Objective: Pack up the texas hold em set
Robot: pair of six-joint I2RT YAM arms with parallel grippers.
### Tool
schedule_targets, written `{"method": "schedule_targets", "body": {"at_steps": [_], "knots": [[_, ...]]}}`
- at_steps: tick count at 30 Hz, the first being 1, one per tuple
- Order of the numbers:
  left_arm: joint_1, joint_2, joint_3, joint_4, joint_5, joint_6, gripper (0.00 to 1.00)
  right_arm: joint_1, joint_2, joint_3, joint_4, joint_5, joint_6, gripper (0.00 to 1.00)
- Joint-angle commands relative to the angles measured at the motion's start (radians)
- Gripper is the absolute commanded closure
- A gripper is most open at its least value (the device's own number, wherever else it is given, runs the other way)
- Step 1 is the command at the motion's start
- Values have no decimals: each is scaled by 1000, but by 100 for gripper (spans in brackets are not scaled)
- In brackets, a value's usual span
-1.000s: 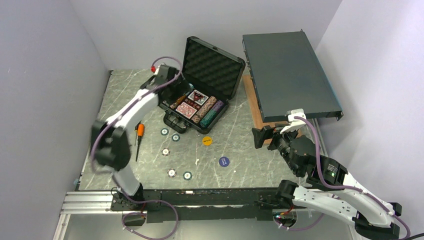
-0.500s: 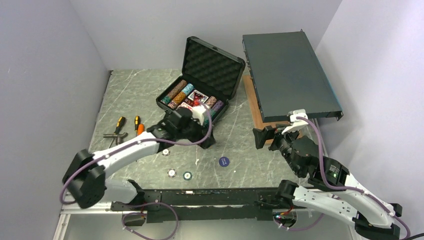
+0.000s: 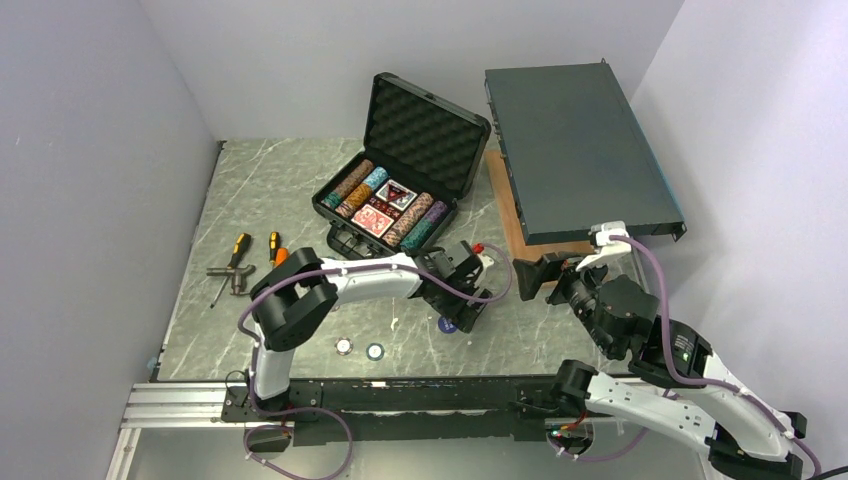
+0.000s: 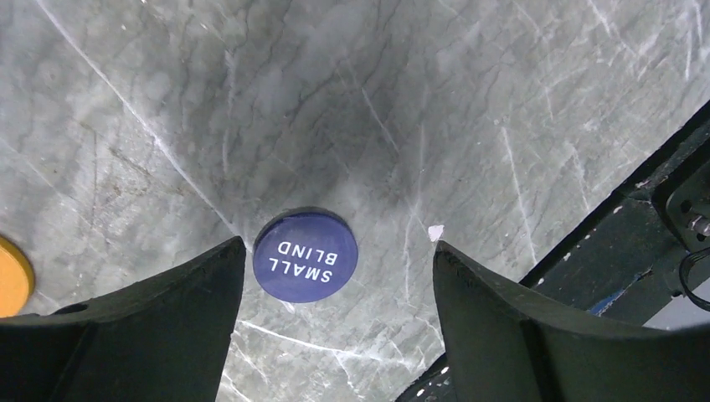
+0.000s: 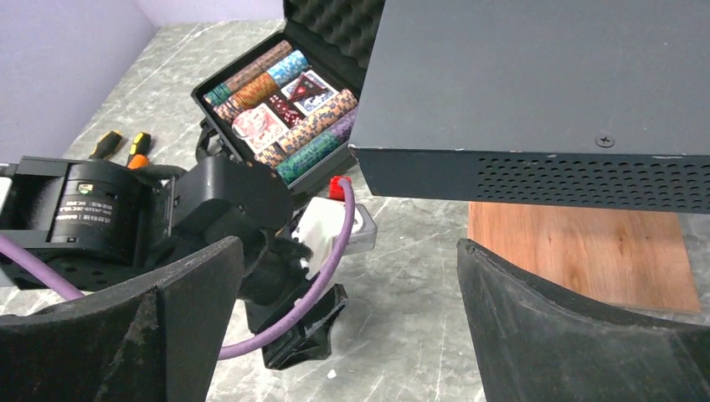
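Two left fingers [image 4: 126, 335], wide open and empty, flank the round blue SMALL BLIND button [image 4: 305, 255]: centre it between them, descend to the grey marbled counter [image 4: 419, 100], then close.

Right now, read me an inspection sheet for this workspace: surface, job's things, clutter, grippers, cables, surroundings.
Surface: grey marbled table.
Job's things: black case open, with chips and cards inside; blue Small Blind button, yellow button and five loose chips out on the table.
Clutter: screwdrivers and pliers at the left; dark grey metal box over a wooden board.
Grippers: left gripper open, the blue button between its fingers; right gripper open, holding nothing.
Cables: purple cables along both arms.
Surroundings: plain pale walls.
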Motion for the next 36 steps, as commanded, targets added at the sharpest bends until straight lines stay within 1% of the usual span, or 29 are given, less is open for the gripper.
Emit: {"method": "schedule_targets", "body": {"at_steps": [1, 5, 10, 14, 17, 19, 22, 27, 36], "knots": [[-2, 23, 66, -88, -46, -15, 16, -2, -21, 41, -9, 10, 9, 0], [-18, 53, 90, -132, -66, -23, 18, -1, -27, 29, 1, 9, 6, 0], [-36, 65, 72, -122, -82, -55, 25, 1, -23, 17, 5, 9, 9, 0], [-47, 78, 87, -155, -129, -57, 28, 1, -26, 15, 8, 6, 9, 0], [-63, 83, 101, -176, -133, -55, 28, 0, -23, 16, 7, 5, 7, 0], [-71, 90, 108, -190, -178, -57, 29, -2, -23, 16, 7, 5, 9, 0], [-83, 102, 120, -210, -215, -55, 33, 0, -24, 11, 11, 2, 13, 0], [-93, 118, 134, -227, -241, -53, 34, 0, -23, 8, 9, -3, 16, 0], [-108, 136, 140, -251, -281, -49, 39, 0, -29, 4, 11, -3, 21, 0]]}}
